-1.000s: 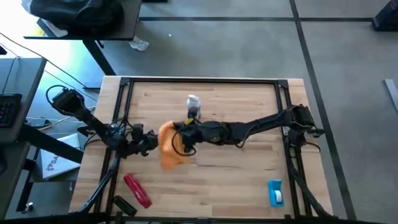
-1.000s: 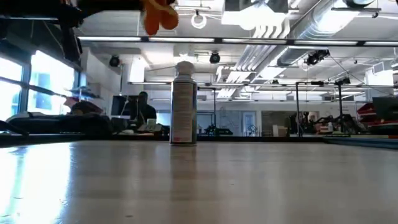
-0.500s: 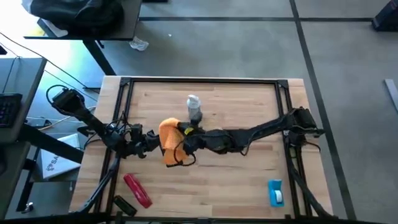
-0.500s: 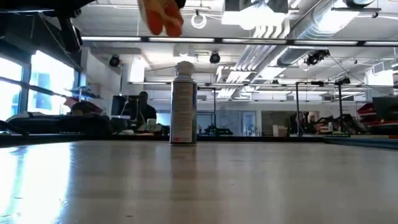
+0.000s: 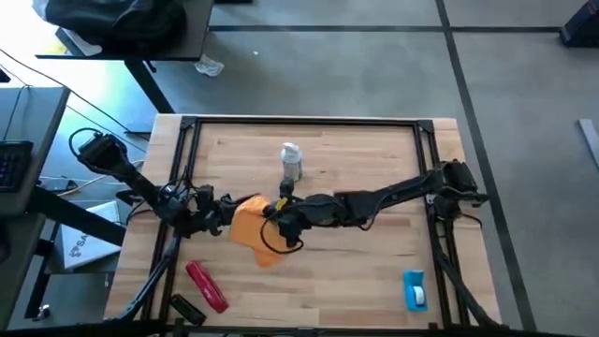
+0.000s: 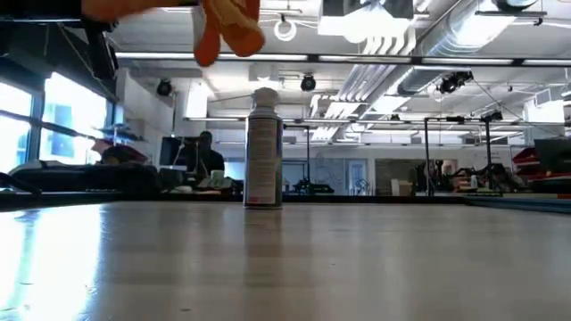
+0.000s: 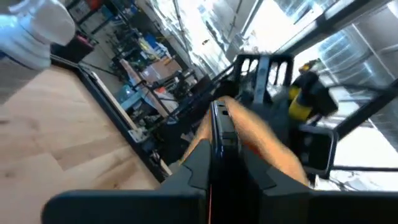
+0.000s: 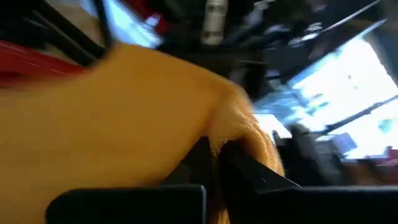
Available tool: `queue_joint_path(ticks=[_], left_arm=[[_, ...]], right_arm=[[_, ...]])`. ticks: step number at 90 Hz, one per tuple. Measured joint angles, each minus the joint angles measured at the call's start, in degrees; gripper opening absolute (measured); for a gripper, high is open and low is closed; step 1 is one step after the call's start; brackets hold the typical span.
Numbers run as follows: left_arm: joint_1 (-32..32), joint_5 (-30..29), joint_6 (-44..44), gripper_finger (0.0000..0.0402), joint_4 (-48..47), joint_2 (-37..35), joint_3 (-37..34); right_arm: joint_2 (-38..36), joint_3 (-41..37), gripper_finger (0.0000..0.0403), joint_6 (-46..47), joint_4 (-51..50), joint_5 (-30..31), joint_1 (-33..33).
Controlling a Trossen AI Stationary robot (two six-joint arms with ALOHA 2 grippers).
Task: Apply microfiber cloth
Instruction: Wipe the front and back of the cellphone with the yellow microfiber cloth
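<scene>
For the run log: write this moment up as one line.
right gripper: shut on orange microfiber cloth, held above table | left gripper: shut and empty, by the cloth's other edge | white spray can: upright, untouched

Low view: bright orange fabric cloth (image 6: 227, 27) cut off by the top edge. My right wrist view: same cloth blurred, filling most of the frame, my right pincer's (image 8: 214, 158) fingertips buried in it.

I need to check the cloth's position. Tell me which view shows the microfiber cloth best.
The high view: the microfiber cloth hangs between the left gripper and the right gripper, above the table. The low view catches only an orange edge at the top; the right wrist view is filled with blurred orange; the left wrist view shows a sliver.
</scene>
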Motion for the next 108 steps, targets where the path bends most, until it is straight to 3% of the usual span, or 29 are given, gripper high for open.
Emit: queue_joint_path(ticks=[12, 22, 45, 58, 76, 108], left_arm=[[-0.02, 0.78, 3.54, 0.0015, 2.37, -1.72, 0.0], [-0.04, 2.2, 5.99, 0.0015, 2.78, -3.32, 0.06], [-0.04, 2.39, 7.34, 0.0015, 1.35, -3.63, 0.07], [-0.04, 4.94, 6.98, 0.0015, 0.36, -3.62, 0.07], [0.0, 6.71, 7.02, 0.0015, -1.64, -3.61, 0.07], [-0.07, 7.11, 8.46, 0.0015, -5.78, -3.58, 0.09]], right_arm=[[0.03, -0.05, 0.0, 6.28, -5.64, -6.05, 2.93], [0.18, -0.12, 0.0, 8.24, -5.88, -6.43, 5.57], [-0.59, -0.11, 0.0, -4.23, 3.03, 3.23, 9.42], [-0.59, -0.11, 0.0, -8.43, 2.6, 10.58, 7.37], [-0.59, -0.11, 0.0, -10.77, 3.31, 7.06, 3.06], [-0.66, -0.11, 0.0, -16.72, 18.19, 7.47, -5.13]])
